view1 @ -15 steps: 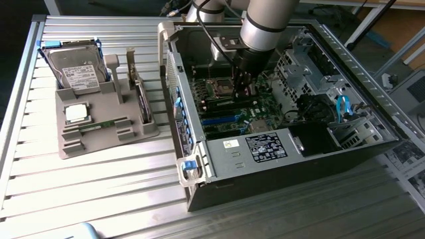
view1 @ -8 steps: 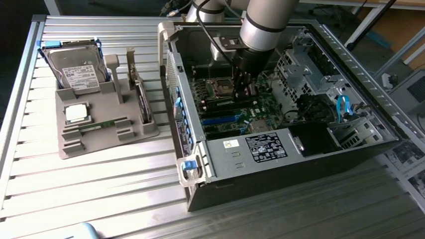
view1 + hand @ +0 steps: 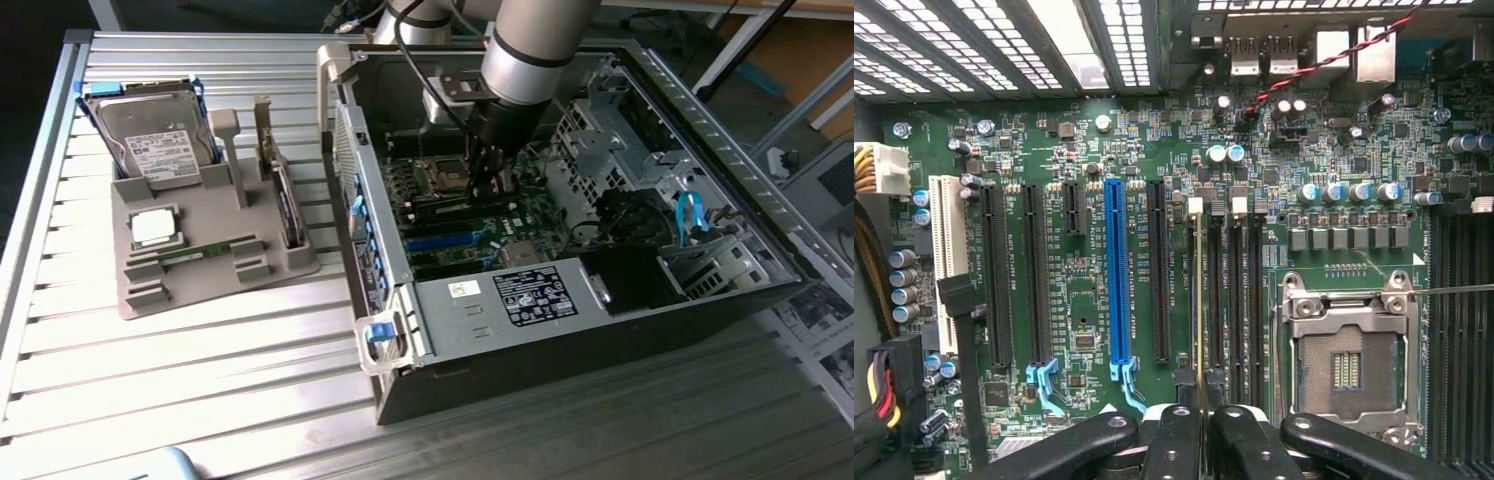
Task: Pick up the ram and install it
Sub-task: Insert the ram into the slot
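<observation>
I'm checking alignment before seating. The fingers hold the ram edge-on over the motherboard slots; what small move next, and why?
Probably a short, straight push down. In the wrist view the ram lies edge-on along the slot by the white latch, clamped between the fingers of the gripper; whether it is already seated I cannot tell.

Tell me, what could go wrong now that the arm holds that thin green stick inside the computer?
1. The tool grips the ram edge-on along the narrow memory slots. If it is slightly off line, it may jam rather than seat.
2. The open CPU socket lies close beside those slots, so a slip or sideways push might damage it.
</observation>
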`<state>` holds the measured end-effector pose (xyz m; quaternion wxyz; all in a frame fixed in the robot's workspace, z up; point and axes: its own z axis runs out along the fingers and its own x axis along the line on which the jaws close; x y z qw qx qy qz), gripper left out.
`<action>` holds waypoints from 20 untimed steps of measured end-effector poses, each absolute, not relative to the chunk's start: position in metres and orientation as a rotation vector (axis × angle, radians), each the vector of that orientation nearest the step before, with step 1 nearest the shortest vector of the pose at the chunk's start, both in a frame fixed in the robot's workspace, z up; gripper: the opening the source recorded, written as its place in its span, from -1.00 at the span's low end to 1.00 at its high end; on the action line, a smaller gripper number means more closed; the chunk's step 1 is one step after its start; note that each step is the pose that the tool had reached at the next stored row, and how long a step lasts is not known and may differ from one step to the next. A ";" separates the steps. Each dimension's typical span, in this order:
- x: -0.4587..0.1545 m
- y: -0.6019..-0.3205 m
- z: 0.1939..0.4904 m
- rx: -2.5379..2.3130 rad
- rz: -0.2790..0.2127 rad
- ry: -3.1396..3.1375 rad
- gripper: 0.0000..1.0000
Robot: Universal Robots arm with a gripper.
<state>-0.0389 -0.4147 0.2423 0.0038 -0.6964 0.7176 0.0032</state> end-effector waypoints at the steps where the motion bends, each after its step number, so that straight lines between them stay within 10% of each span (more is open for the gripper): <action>1: -0.039 -0.415 0.242 -2.183 0.010 2.249 -0.76; 20: -0.039 -0.415 0.239 -2.182 0.010 2.249 -0.76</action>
